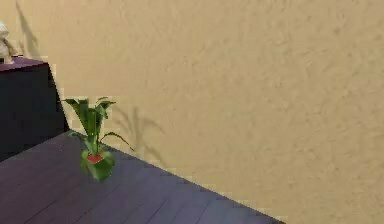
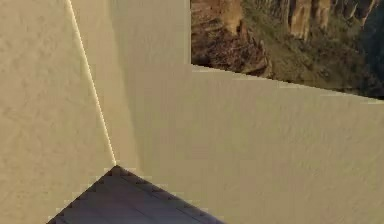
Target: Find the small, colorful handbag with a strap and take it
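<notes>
A yellow-tan wall (image 1: pixel 250 90) takes up most of the forward view, above a dark purple plank floor (image 1: pixel 90 195). In the arm side view two tan walls meet at a corner (image 2: pixel 112 160) over a small wedge of the same dark floor (image 2: pixel 125 200).
A green leafy plant in a small green pot (image 1: pixel 95 150) stands on the floor by the wall. A dark cabinet (image 1: pixel 28 105) sits at the forward view's left, with a small pale object (image 1: pixel 6 45) on its top. A large picture of rocky canyon cliffs (image 2: pixel 290 40) hangs on the wall.
</notes>
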{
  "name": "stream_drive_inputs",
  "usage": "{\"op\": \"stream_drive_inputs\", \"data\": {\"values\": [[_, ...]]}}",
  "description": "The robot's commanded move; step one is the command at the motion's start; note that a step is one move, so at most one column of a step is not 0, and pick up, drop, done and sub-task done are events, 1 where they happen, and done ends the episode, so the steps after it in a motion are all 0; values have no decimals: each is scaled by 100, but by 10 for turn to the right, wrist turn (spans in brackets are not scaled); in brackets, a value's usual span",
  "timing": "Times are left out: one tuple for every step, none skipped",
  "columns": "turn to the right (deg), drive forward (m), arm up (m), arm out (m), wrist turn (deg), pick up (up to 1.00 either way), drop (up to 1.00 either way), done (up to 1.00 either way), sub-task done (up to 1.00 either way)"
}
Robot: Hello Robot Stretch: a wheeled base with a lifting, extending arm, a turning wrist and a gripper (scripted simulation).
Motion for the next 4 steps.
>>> {"op": "stream_drive_inputs", "data": {"values": [[-450, 0, 0, 0, 0, 0, 0, 0, 0], [-150, 0, 0, 0, 0, 0, 0, 0, 0], [0, 100, 0, 0, 0, 0, 0, 0, 0], [0, 95, 0, 0, 0, 0, 0, 0, 0]]}}
